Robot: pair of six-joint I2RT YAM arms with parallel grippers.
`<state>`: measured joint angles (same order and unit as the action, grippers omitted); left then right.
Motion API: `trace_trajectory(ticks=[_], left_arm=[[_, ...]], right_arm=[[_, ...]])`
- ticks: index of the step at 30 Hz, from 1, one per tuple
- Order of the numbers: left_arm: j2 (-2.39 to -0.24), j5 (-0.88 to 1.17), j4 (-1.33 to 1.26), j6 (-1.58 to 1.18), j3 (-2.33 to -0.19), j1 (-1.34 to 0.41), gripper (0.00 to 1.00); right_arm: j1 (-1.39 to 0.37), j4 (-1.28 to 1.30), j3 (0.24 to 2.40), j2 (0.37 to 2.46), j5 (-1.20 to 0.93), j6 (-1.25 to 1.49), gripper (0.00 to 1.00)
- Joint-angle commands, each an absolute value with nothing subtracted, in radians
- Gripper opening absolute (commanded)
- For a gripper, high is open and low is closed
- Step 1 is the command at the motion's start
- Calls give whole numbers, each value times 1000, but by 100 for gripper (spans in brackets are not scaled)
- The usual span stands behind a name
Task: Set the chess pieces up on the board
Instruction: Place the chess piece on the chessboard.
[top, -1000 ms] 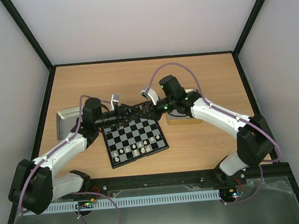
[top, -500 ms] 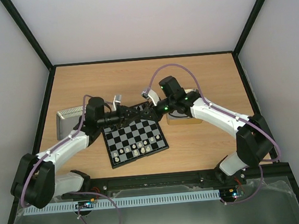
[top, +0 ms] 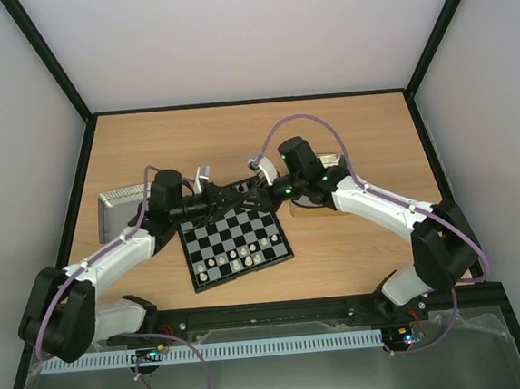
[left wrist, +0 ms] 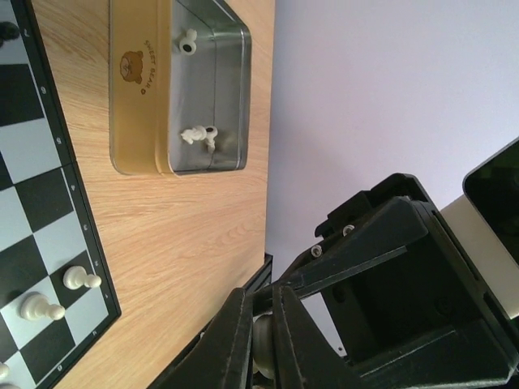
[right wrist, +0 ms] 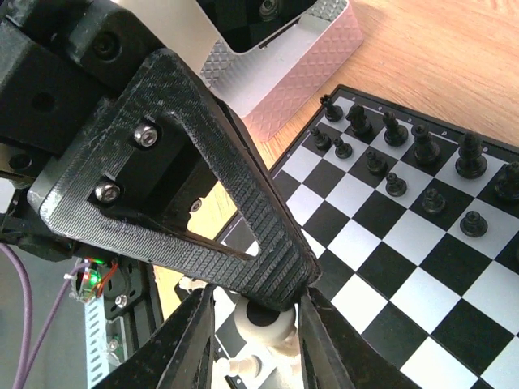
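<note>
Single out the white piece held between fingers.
The white piece pinched in the left fingers; the others sit on the board or in the gold-rimmed tray.

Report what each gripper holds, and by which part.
Left gripper pinches a white chess piece, exact part hidden; right gripper straddles it, hold unclear.

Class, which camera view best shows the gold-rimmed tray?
Left wrist view: the gold-rimmed tray shows its rim and white chess pieces inside. Top external shows only an edge under the right arm; right wrist shows none.
</note>
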<state>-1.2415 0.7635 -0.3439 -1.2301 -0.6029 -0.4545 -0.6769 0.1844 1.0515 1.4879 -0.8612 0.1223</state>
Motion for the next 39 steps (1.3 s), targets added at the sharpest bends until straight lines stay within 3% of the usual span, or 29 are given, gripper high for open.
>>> trace_trajectory(ticks=[1,9,17,24,32,39], left_arm=[[-1215,717,-306,-1183,-577,-444,8],[-1191,673,-315,-1179,-530,-415,9],[-1160,639,-332,-1219,-508,-397,9],[-1132,653,-381,-1437,-494,-367,9],[-1135,678,-532,-1797,-482,-351,10],[-1146,652,-723,-2023,-469,-351,9]], right_arm=[[-687,51,1022,1446,-838,191,30],[-686,-186,906,1408,-719,471,45],[-688,-479,718,1393,-564,930,49],[-710,-606,659,1393,-563,989,51],[-757,-1062,552,1449,-474,1335,64],[-821,-1327,613,1598,-435,1566,68]])
